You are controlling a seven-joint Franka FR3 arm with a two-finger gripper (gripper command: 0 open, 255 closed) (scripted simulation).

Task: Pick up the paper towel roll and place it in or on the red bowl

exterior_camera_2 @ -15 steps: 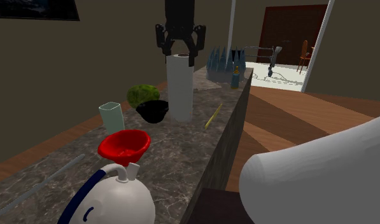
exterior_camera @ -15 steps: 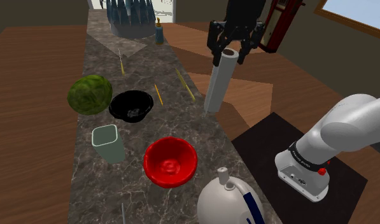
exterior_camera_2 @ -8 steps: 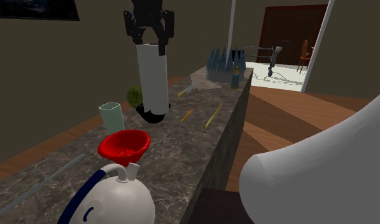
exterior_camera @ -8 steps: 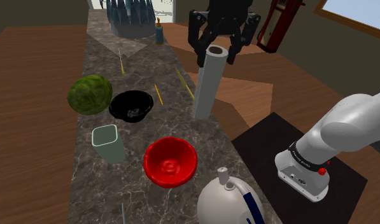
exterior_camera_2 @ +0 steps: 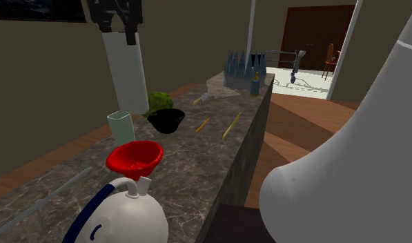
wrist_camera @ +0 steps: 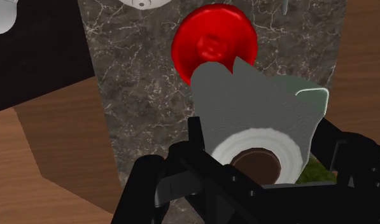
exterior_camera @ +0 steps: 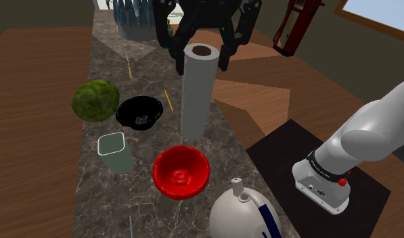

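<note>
The end effector (exterior_camera: 200, 55), clamped on the paper towel roll (exterior_camera: 195, 94), had carried it nearer the red bowl (exterior_camera: 181, 171); lowering it there looked next.

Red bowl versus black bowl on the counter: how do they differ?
The red bowl is glossy red; the black bowl is black. The red bowl sits nearer the robot's stand, next to the pale cup; the black bowl sits farther along, beside the green ball. Both stand upright on the dark marbled counter.
</note>
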